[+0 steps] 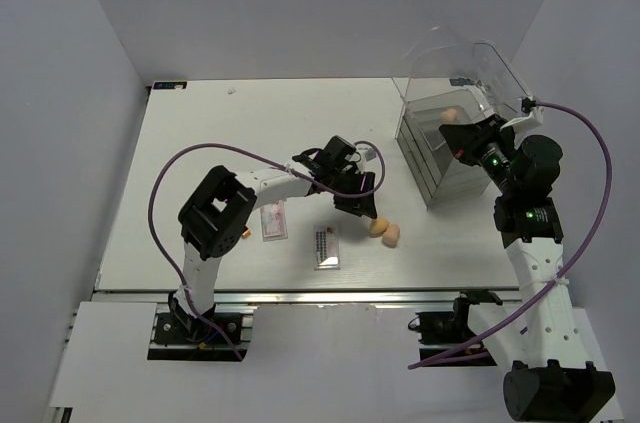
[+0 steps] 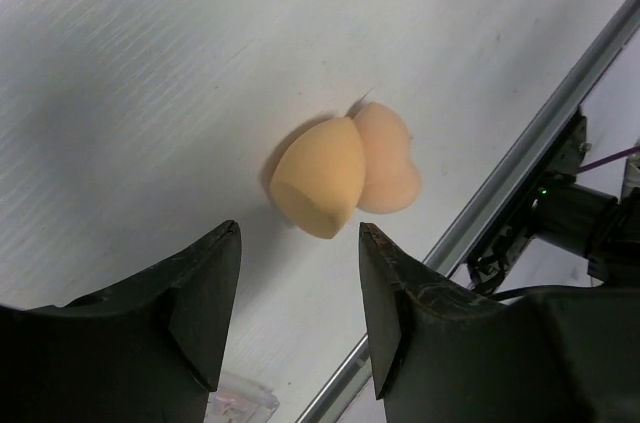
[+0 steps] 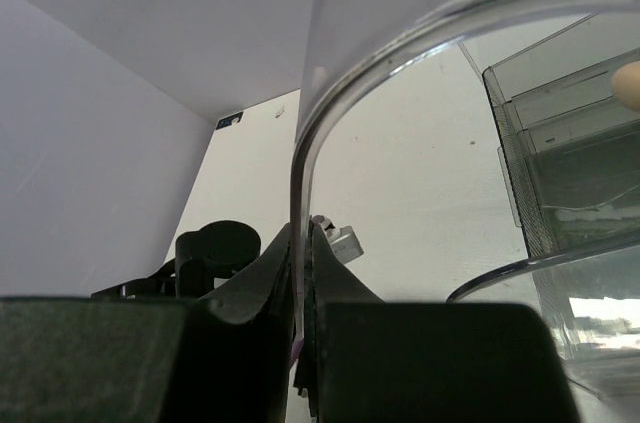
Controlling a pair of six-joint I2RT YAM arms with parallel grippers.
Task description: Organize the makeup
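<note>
Two peach sponges [image 1: 378, 227] [image 1: 392, 235] lie touching on the table; the left wrist view shows them as a nearer one [image 2: 318, 183] and a farther one [image 2: 390, 161]. My left gripper [image 1: 363, 201] [image 2: 300, 243] is open and empty, just short of them. A third sponge [image 1: 450, 115] [image 3: 628, 85] sits in the clear drawer box [image 1: 440, 158]. My right gripper [image 1: 468, 135] [image 3: 305, 243] is shut on the rim of the box's raised clear lid [image 1: 465, 58] [image 3: 330, 113]. The pinkish palette [image 1: 273, 220] and dark-rowed palette [image 1: 327, 244] lie flat near the front. No lipstick tubes show.
The drawer box stands at the table's right back with its drawers [image 3: 570, 173] facing left. The table's front metal rail [image 1: 300, 295] [image 2: 520, 153] runs close in front of the sponges. White walls enclose the table.
</note>
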